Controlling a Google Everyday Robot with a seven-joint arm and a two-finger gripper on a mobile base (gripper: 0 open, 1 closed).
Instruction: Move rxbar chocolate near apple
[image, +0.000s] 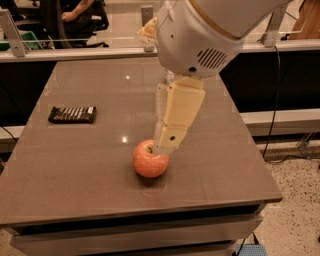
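The rxbar chocolate (72, 114), a flat dark bar with white lettering, lies at the left side of the brown table (225, 150). The red-orange apple (149, 161) sits near the table's front middle, well to the right of the bar and closer to me. My gripper (164, 145), cream-coloured, hangs down from the big white arm (200, 35) over the table's middle. Its tip is in line with the apple's upper right side. It holds nothing that I can see.
A rail with metal posts (12, 32) runs behind the table's far edge. A seated person (82, 15) and a green crate (22, 40) are at the back left. Speckled floor (295, 200) lies to the right of the table.
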